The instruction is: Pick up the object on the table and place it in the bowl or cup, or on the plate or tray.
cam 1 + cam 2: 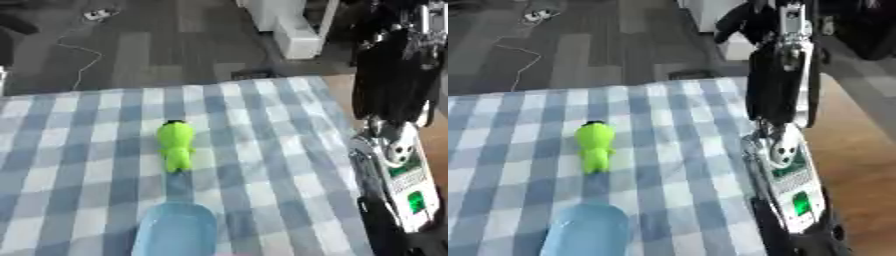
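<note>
Green toy (176, 145) beside raised right arm (780, 85)

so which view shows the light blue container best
The left eye view: the light blue container sits nearer the middle, with more of its rounded top showing. The right eye view shows it too, lower left and cut by the bottom edge. The green toy lies just beyond it.

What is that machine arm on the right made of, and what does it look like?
The robot's right arm looks mostly black with a silver metal joint near the top. Lower down sits a pale silver-white casing carrying a round dark mark and green panels. The robot hand is visible at the top in both views.
</note>
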